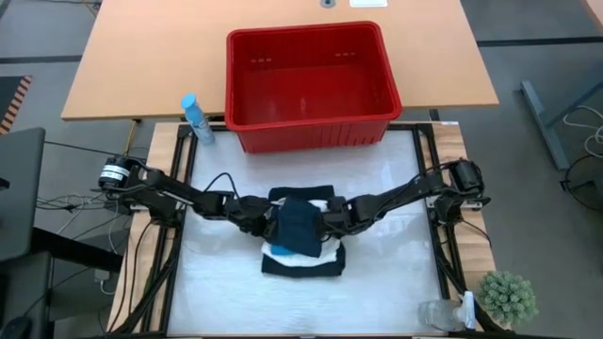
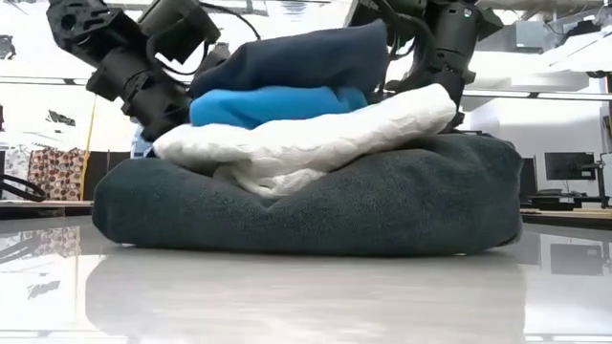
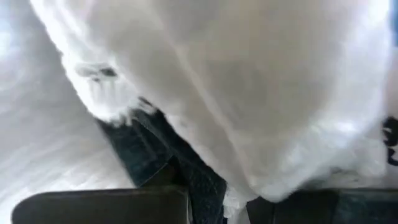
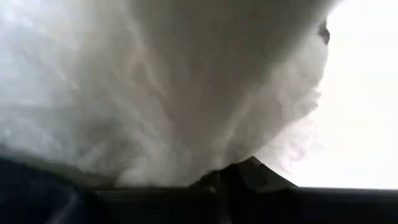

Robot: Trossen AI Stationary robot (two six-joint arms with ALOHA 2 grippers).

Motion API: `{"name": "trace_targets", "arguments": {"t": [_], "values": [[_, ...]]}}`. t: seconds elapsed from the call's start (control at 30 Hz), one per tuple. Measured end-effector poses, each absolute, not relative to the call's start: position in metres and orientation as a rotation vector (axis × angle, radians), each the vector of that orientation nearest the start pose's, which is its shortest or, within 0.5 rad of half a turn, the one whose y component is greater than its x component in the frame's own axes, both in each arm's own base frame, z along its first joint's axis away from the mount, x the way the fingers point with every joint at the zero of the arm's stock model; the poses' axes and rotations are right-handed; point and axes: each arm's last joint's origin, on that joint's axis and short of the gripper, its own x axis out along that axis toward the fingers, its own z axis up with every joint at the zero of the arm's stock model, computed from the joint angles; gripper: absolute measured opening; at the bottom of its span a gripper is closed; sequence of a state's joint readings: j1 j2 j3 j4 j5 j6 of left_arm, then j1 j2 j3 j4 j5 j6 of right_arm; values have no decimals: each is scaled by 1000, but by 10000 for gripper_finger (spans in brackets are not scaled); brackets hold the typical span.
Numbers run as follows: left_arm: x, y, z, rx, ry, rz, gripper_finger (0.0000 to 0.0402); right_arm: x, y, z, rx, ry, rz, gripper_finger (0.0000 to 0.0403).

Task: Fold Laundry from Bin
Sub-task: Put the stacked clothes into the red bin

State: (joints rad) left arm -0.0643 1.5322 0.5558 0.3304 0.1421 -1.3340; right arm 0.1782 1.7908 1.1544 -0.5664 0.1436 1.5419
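The laundry is a stack (image 1: 301, 243) in the middle of the table. A thick dark towel (image 2: 316, 205) lies on the tabletop, carrying a white crinkled cloth (image 2: 316, 139), a bright blue cloth (image 2: 268, 103) and a dark blue garment (image 2: 296, 59) on top. My left gripper (image 1: 268, 221) is at the stack's left edge and my right gripper (image 1: 331, 216) at its right edge, both shut on the dark blue garment. The red bin (image 1: 311, 83) stands at the table's far edge, and no laundry shows in it. My left gripper pinches a dark blue fold (image 3: 202, 180) between its two fingers (image 3: 99, 205), at the top garment's left edge. It comes slanting down from the table's left. White cloth (image 3: 249, 93) fills the view just beyond. My right gripper comes steeply from above at the top garment's right edge (image 2: 378, 38), which stands higher than its left. A dark peak of cloth (image 4: 249, 171) rises at the fingers. The fingertips are lost in the dark, so how many layers it has is hidden.
A blue spray bottle (image 1: 196, 118) stands left of the bin. A small potted plant (image 1: 509, 297) and a clear bottle (image 1: 443, 315) sit at the near right corner. A wooden table (image 1: 141, 56) lies beyond the bin. White tabletop (image 1: 217, 292) lies around the stack.
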Motion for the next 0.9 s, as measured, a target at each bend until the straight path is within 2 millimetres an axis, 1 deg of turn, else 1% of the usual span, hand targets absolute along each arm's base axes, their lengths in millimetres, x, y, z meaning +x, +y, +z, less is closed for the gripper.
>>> {"name": "trace_targets", "arguments": {"t": [0.1,0.23,0.37,0.53,0.6,0.73,0.8,0.9], "values": [[280,-21,148,-1281,657,245,67,339,55,173,1171,970,-853,29],[286,-21,157,-1264,640,235,67,340,53,174,1187,981,-847,29],[285,-20,156,-1214,662,252,67,340,49,174,1217,1012,-830,29],[280,-18,151,-1085,740,284,71,341,49,175,1230,1006,-819,29],[278,-17,149,-1055,778,279,112,342,49,175,1233,1004,-814,29],[275,-14,146,-1015,842,231,231,342,50,175,1234,1004,-811,29],[272,-11,144,-997,888,208,280,343,50,175,1237,1001,-806,29],[267,-7,141,-993,937,267,326,343,51,175,1239,998,-801,29]]}}
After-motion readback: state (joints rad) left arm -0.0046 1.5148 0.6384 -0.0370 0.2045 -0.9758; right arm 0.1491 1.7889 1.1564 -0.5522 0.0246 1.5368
